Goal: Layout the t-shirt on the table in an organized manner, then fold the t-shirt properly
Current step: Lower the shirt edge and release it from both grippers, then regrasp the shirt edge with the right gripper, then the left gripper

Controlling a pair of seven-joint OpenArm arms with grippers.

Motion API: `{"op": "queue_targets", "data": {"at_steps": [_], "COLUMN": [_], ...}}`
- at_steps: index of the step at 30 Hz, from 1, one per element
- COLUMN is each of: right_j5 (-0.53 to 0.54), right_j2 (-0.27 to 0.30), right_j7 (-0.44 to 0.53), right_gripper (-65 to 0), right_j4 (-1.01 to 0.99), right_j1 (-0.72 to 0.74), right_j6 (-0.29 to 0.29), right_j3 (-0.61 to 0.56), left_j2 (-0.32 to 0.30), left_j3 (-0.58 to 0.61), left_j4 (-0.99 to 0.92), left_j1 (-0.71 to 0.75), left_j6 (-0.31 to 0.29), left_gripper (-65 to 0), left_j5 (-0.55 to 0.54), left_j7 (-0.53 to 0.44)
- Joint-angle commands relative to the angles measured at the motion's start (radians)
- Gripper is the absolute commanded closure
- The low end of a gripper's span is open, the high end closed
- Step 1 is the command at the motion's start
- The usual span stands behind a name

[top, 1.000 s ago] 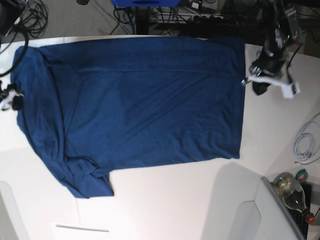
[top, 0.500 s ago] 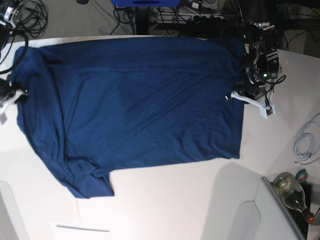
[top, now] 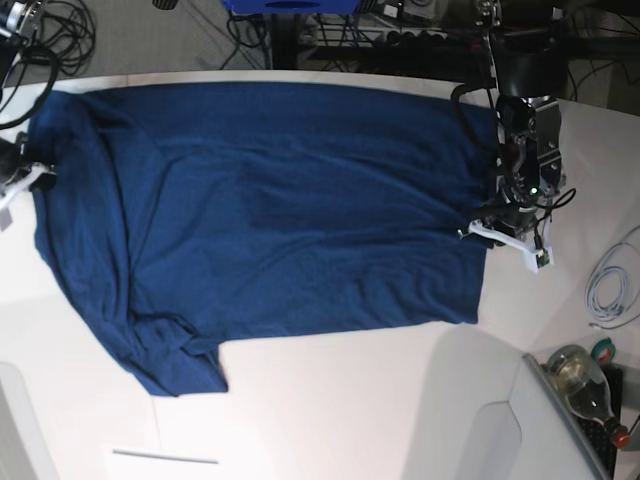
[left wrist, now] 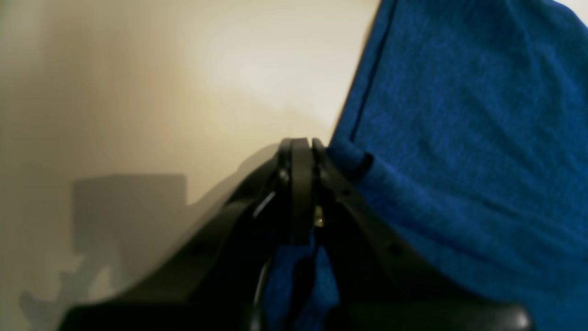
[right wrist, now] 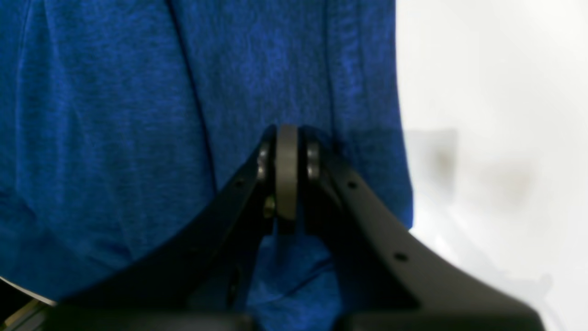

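The dark navy blue short-sleeved t-shirt (top: 260, 220) is pinched at two opposite edges. In the left wrist view the black left gripper (left wrist: 301, 145) has its jaws pressed fully together, and a small roll of the shirt's hemmed edge (left wrist: 353, 158) bunches against the right-hand finger, with more blue cloth showing between the finger arms lower in the frame. In the right wrist view the black right gripper (right wrist: 287, 133) is likewise closed tight, its tips sitting on the fabric close to the shirt's edge, and blue cloth shows between its arms below the tips.

The fabric is a soft, heathered knit with no print. A stitched hem line runs along the edge in the left wrist view, and long shallow folds run down the cloth in the right wrist view. In the base view the shirt lies spread across the upper and middle part of the smooth white table (top: 350, 400), mostly flat, with diagonal wrinkles across the middle and a crumpled sleeve (top: 175, 360) at lower left. The left gripper (top: 490, 228) meets the shirt's right edge; the right gripper (top: 30, 178) meets its left edge at the frame's border.

At the lower right of the base view are a coiled white cable (top: 612, 285), a clear glass bottle with a red cap (top: 588, 390) and a pale grey panel (top: 545, 425). Dark cables (top: 60, 35) lie on the floor at upper left. No writing can be read.
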Motion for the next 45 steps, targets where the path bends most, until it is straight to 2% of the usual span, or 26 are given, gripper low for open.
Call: {"op": "queue_targets", "data": {"at_steps": [1, 6, 11, 12, 14, 17, 18, 19, 20, 22, 26, 31, 38, 40, 45], "right_j5": [-0.006, -0.005, -0.005, -0.005, -0.006, -0.006, -0.006, -0.006, -0.006, -0.006, -0.006, -0.006, -0.005, -0.005, -0.005], "right_j2": [0.021, 0.022, 0.015, 0.013, 0.015, 0.024, 0.024, 0.021, 0.016, 0.013, -0.008, -0.015, -0.016, -0.016, -0.016], "right_j7": [-0.009, -0.007, -0.033, -0.052, -0.102, -0.151, -0.156, -0.156, -0.156, -0.156, -0.158, -0.159, -0.151, -0.151, -0.158], "right_gripper": [-2.7, -3.3, -4.1, -6.0, -16.4, -39.5, -45.3, -49.1, -49.4, -47.1, -43.7, -43.2, -42.3, -36.3, -8.3], "right_j4": [0.010, 0.073, 0.305, 0.360, 0.488, 0.670, 0.710, 0.738, 0.745, 0.742, 0.741, 0.709, 0.629, 0.617, 0.603], "right_j1": [0.003, 0.000, -0.073, -0.096, -0.150, -0.270, -0.302, -0.330, -0.349, -0.368, -0.385, -0.382, -0.379, -0.368, -0.362], "right_j6": [0.005, 0.005, 0.005, 0.005, 0.005, 0.005, 0.005, 0.005, 0.005, 0.005, 0.005, 0.005, 0.005, 0.005, 0.005], "right_j3": [0.004, 0.006, -0.004, -0.007, -0.065, -0.175, -0.192, -0.205, -0.212, -0.215, -0.208, -0.215, -0.215, -0.215, -0.215], "left_j2": [-0.005, -0.002, -0.002, -0.002, -0.001, 0.015, 0.027, 0.039, 0.051, 0.070, 0.084, 0.105, 0.107, 0.108, 0.110], "left_j3": [0.012, 0.020, 0.006, -0.014, -0.074, -0.152, -0.178, -0.206, -0.229, -0.266, -0.347, -0.436, -0.445, -0.445, -0.444], "left_j4": [-0.005, 0.062, 0.260, 0.300, 0.392, 0.533, 0.576, 0.614, 0.653, 0.685, 0.682, 0.665, 0.665, 0.665, 0.664], "left_j1": [-0.006, 0.011, 0.128, 0.154, 0.200, 0.264, 0.289, 0.313, 0.338, 0.379, 0.421, 0.435, 0.445, 0.445, 0.445], "left_j6": [0.007, 0.007, 0.008, 0.008, 0.008, 0.005, 0.005, 0.005, 0.004, -0.007, -0.108, -0.116, -0.116, -0.116, -0.116], "left_gripper": [0.0, 0.0, 0.0, 0.0, 0.0, 0.0, 0.0, 0.0, 0.0, 0.0, 0.0, 0.0, 0.0, 0.0, 0.0], "left_j5": [0.009, 0.003, 0.000, 0.000, 0.000, 0.000, 0.000, 0.000, -0.002, -0.002, -0.002, 0.000, 0.000, 0.000, 0.000], "left_j7": [0.044, 0.055, 0.119, 0.127, 0.156, 0.227, 0.242, 0.250, 0.253, 0.250, 0.250, 0.250, 0.248, 0.248, 0.248]}}
